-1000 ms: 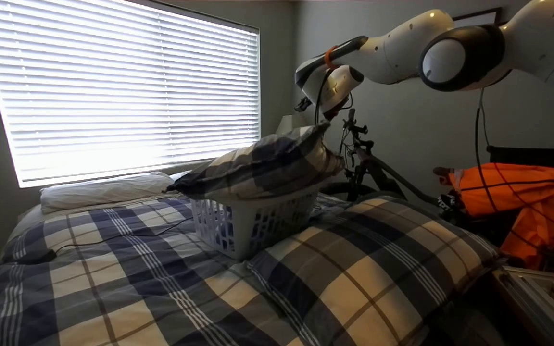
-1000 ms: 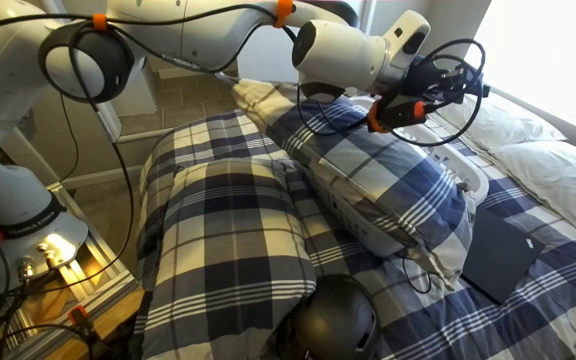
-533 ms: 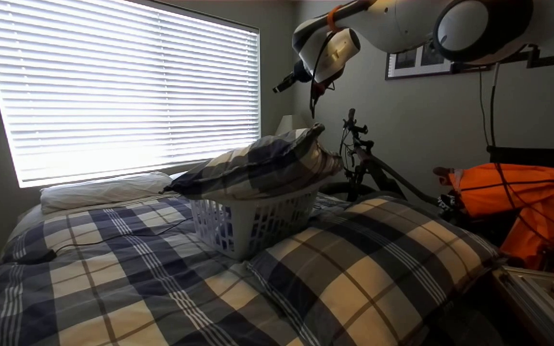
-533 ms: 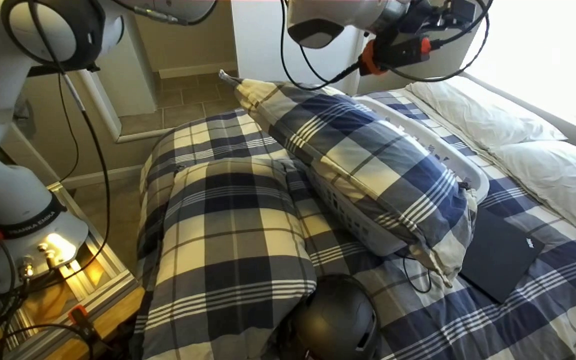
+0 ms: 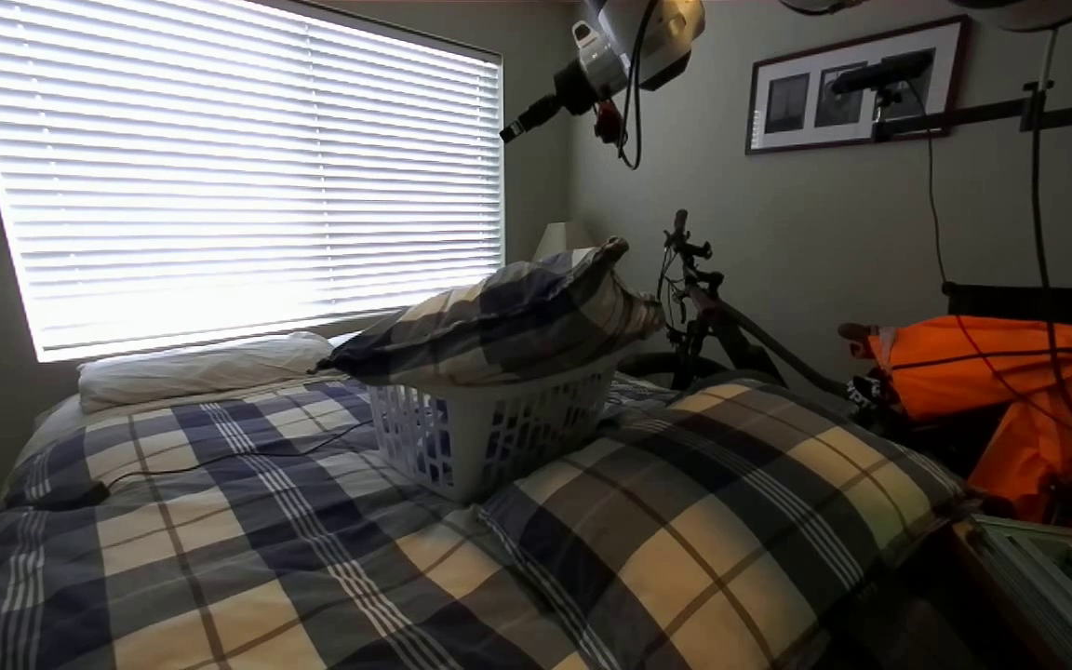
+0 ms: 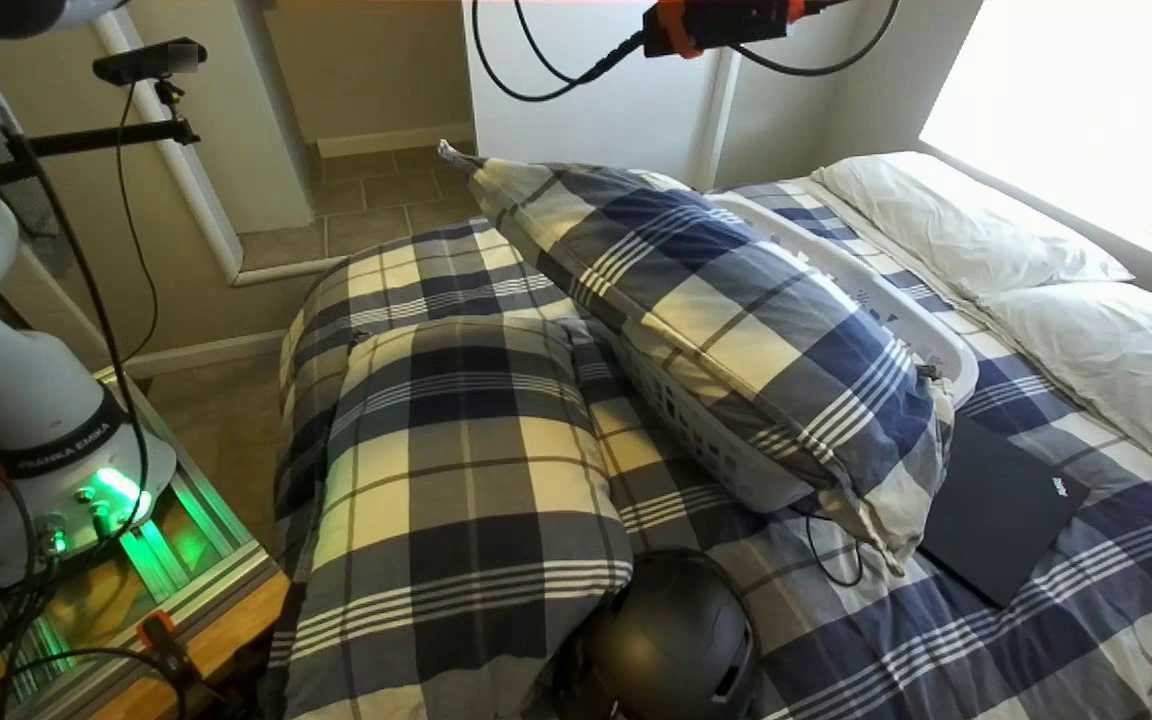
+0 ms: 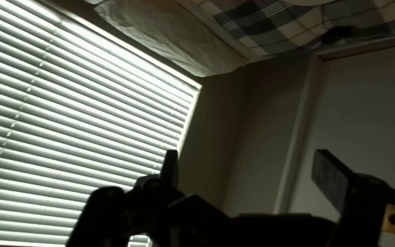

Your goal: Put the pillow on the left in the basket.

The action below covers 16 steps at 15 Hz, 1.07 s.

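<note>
The plump navy, cream and tan plaid pillow (image 5: pixel 508 316) lies tilted across the top of the white latticed basket (image 5: pixel 471 442). In an exterior view the pillow (image 6: pixel 736 310) covers much of the opening, its corners hang past the ends, and the basket's far rim (image 6: pixel 958 362) shows bare. My gripper (image 5: pixel 510 133) is high above the pillow, apart from it and pointed toward the window. In the wrist view the gripper (image 7: pixel 245 168) is open, its fingers wide apart with nothing between them. The pillow cannot be made out in the wrist view.
A matching plaid pillow (image 6: pixel 466 480) lies on the bed beside the basket. A black helmet (image 6: pixel 681 630), a dark laptop (image 6: pixel 1001 510) and white pillows (image 6: pixel 966 220) are also on the bed. A bicycle (image 5: pixel 699 288) stands behind. The window blinds (image 5: pixel 247 177) are beyond the gripper.
The arm has risen well away from the pillow and the gripper has tilted toward the window. The pillow has stayed nearly still on the basket. The robot base light has turned from yellowish-white to green.
</note>
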### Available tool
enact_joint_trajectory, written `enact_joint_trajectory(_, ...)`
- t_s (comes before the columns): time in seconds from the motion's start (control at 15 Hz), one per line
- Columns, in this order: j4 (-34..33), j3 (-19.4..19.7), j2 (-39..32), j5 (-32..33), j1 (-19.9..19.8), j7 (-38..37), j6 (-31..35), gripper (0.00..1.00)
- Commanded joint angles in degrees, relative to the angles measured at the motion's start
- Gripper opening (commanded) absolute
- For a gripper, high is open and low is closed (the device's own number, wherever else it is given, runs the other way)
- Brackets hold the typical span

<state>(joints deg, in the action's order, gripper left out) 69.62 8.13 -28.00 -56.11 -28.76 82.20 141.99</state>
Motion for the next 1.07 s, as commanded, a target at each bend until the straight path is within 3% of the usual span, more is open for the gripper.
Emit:
enact_joint_trajectory(0.0,9.89,0.27,8.25,1.54,-0.96,-0.04,-11.71,1.0)
enact_joint_trajectory(0.2,11.98,1.44,10.71,4.16,-1.44,-2.61,-22.69,1.0)
enact_joint_trajectory(0.47,12.45,4.73,12.93,16.82,0.36,-11.72,-30.72,1.0)
enact_joint_trajectory(0.67,11.05,6.44,12.76,26.5,-0.08,-12.49,-35.56,1.0)
enact_joint_trajectory(0.8,10.23,7.45,12.44,31.66,-1.09,-8.22,-38.17,1.0)
enact_joint_trajectory(0.87,10.82,6.86,12.81,28.39,-3.16,0.07,-38.18,1.0)
enact_joint_trajectory(1.0,9.86,6.69,12.25,23.47,-5.96,8.48,-39.49,1.0)
